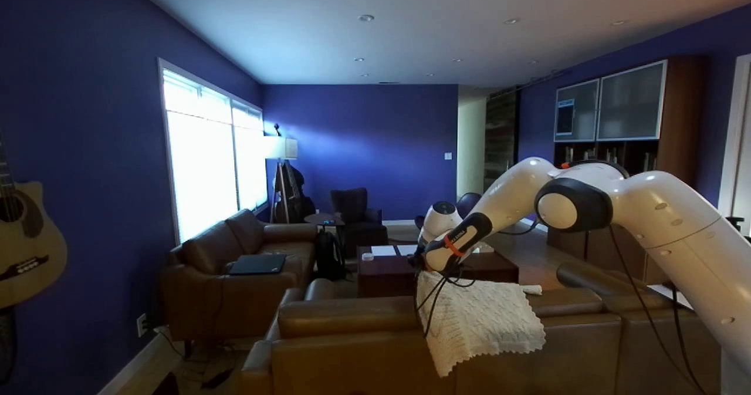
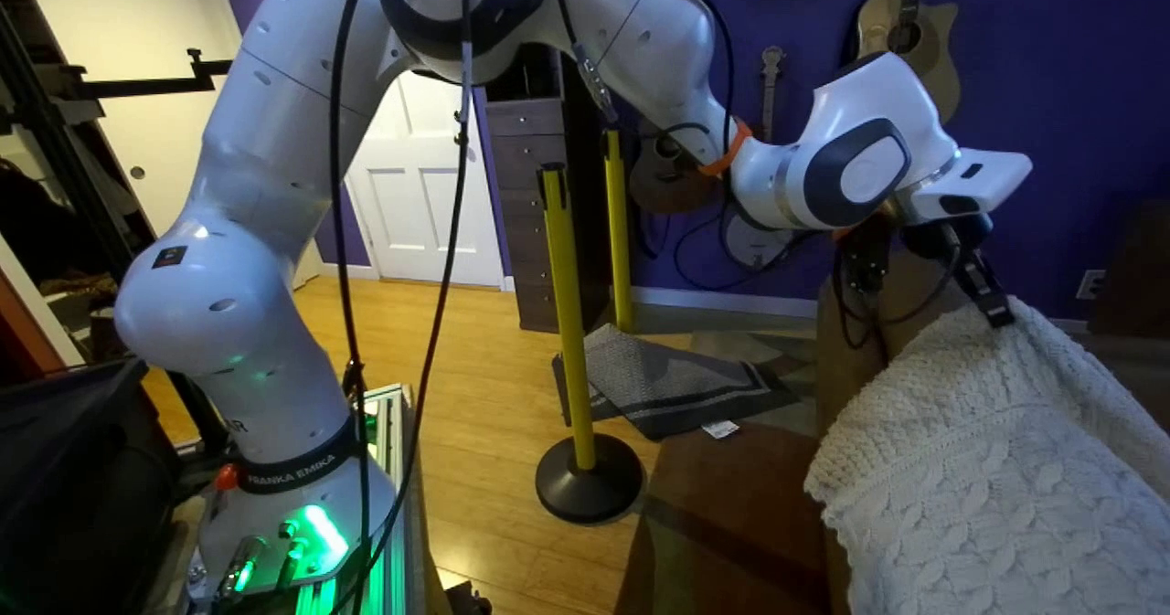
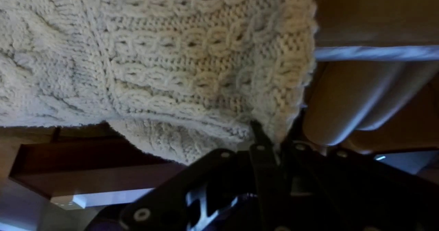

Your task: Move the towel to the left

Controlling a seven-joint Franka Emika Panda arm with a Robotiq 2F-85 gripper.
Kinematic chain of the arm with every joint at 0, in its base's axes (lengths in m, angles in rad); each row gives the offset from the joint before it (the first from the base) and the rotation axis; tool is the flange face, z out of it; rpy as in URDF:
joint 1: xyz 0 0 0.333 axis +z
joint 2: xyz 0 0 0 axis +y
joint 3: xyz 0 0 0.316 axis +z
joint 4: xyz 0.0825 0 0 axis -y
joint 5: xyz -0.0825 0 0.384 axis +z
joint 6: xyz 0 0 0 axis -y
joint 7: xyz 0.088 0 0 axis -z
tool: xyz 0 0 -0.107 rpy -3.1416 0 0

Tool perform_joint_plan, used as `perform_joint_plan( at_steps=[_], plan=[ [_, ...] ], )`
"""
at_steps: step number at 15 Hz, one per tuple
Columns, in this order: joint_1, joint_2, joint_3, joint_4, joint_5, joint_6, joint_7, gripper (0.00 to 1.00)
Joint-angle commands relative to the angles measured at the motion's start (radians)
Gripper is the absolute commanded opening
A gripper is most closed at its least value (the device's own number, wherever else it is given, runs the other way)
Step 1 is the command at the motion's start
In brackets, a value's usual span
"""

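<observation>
Plenty of open room along the couch back (image 1: 346,317) tbh, left of the towel (image 1: 484,318) in an exterior view. Got one knit edge pinched in the jaws.

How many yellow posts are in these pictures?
2, both in an exterior view: the nearer post on a round black base, and the farther post, seen just right of the dark drawers, its foot hidden. Others may be hidden behind the arm.

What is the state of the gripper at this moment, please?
Gripper: closed, holding the white knitted towel by its edge.
</observation>
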Motion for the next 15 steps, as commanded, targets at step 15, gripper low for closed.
perform_joint_plan(
  at_steps=[15],
  plan=[
    [-0.005,-0.296,0.191,-0.472,0.096,0.046,-0.35,0.08]
  ],
)
